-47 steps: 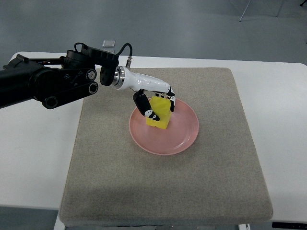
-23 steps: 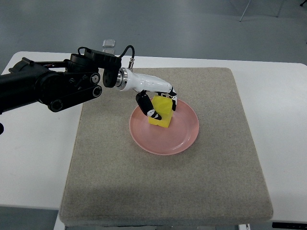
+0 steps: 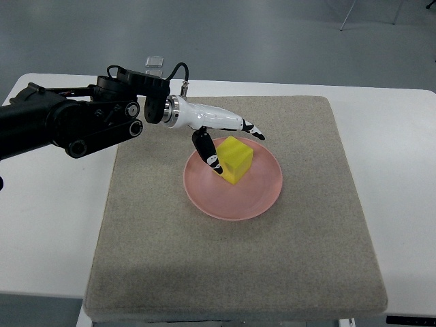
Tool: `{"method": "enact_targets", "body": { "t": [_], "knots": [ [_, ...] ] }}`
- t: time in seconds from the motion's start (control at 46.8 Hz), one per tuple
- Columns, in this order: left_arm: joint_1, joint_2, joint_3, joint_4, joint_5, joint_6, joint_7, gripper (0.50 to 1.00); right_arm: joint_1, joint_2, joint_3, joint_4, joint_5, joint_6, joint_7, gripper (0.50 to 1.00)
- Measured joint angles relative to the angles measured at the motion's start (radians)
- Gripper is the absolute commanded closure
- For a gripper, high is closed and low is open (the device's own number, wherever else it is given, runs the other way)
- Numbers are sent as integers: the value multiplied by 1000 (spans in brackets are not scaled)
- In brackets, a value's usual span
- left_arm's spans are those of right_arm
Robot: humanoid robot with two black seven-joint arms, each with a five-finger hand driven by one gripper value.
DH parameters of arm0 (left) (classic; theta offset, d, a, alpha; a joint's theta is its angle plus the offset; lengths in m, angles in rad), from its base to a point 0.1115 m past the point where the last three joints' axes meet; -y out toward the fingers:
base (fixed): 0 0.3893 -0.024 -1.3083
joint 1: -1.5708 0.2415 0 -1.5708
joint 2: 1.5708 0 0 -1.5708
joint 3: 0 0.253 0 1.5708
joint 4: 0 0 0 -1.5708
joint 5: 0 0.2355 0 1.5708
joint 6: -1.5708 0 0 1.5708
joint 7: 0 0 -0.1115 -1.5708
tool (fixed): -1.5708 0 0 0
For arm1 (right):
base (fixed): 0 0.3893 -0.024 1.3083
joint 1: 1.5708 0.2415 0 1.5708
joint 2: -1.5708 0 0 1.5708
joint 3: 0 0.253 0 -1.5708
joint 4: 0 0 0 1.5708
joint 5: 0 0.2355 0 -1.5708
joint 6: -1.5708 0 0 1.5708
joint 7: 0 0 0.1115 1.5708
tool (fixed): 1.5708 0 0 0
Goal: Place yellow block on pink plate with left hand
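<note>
The yellow block (image 3: pixel 235 159) rests on the pink plate (image 3: pixel 255 193), in its upper middle part. My left hand (image 3: pixel 235 146) hovers over the plate's upper left rim with its fingers spread. The thumb (image 3: pixel 210 155) hangs down just left of the block, and the other fingers (image 3: pixel 253 129) stretch out above and to the right of it. Nothing is held in the hand. The black left arm (image 3: pixel 68 122) reaches in from the left edge. The right arm does not show.
The plate lies on a grey felt mat (image 3: pixel 231 272) that covers most of a white table (image 3: pixel 48 225). A small grey object (image 3: pixel 155 62) lies on the floor beyond the table's far edge.
The left hand opened and let go of the yellow block. The fingers lifted off its top and spread out. The block now lies on the plate, turned slightly.
</note>
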Motion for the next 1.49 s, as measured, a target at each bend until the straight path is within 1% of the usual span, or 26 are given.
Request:
{"method": "enact_targets", "body": {
  "t": [0.128,0.256,0.384,0.491,0.619,0.768,1.025,1.11,1.217,1.409,1.494],
  "knots": [
    [-9,12,-39,1,-7,-8,0,536,0,0,0,0,0,0,0,576],
    [-21,63,-59,6,-9,-9,0,521,0,0,0,0,0,0,0,576],
    [-21,115,-87,21,-14,-9,0,521,0,0,0,0,0,0,0,576],
    [-15,140,-94,68,-17,-9,0,521,0,0,0,0,0,0,0,576],
    [-9,138,-94,151,-36,-4,0,521,0,0,0,0,0,0,0,576],
    [-3,136,-94,215,-101,7,0,512,0,0,0,0,0,0,0,576],
    [-1,103,-89,412,-229,18,0,512,0,0,0,0,0,0,0,576],
    [2,80,-88,472,-264,52,0,512,0,0,0,0,0,0,0,576],
    [38,35,-89,549,-328,99,1,512,0,0,0,0,0,0,0,576],
    [72,-48,-91,684,-579,156,6,512,0,0,0,0,0,0,0,576],
    [82,-62,-89,707,-709,161,9,512,0,0,0,0,0,0,0,576]
  ]
}}
